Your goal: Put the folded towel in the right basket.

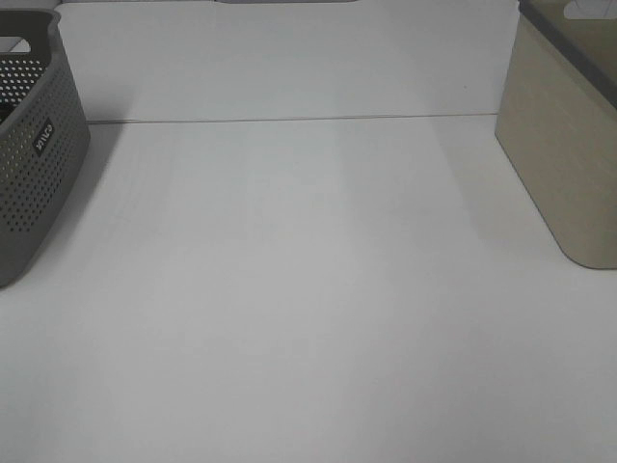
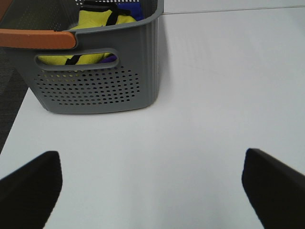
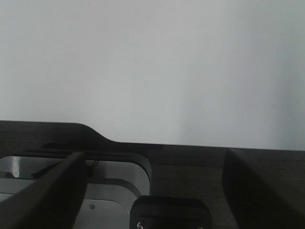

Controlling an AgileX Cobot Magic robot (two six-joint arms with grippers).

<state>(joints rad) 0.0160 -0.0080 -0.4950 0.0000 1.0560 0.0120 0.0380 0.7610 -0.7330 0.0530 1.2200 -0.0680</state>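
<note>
A yellow folded cloth (image 2: 97,19) lies inside the grey perforated left basket (image 2: 100,90), beside a blue-purple cloth (image 2: 128,9). In the exterior high view the grey basket (image 1: 34,164) stands at the left edge and its contents are hidden. The beige right basket (image 1: 564,145) stands at the right edge. Neither gripper shows in that view. My left gripper (image 2: 152,191) is open and empty, low over the table, short of the grey basket. My right gripper (image 3: 152,191) is open and empty, back beyond the table's edge.
The white table (image 1: 308,289) spreads between the two baskets, with a thin seam (image 1: 289,120) across its back. An orange handle (image 2: 35,39) lies on the grey basket's rim. Grey and black machine parts (image 3: 109,191) sit below the table edge in the right wrist view.
</note>
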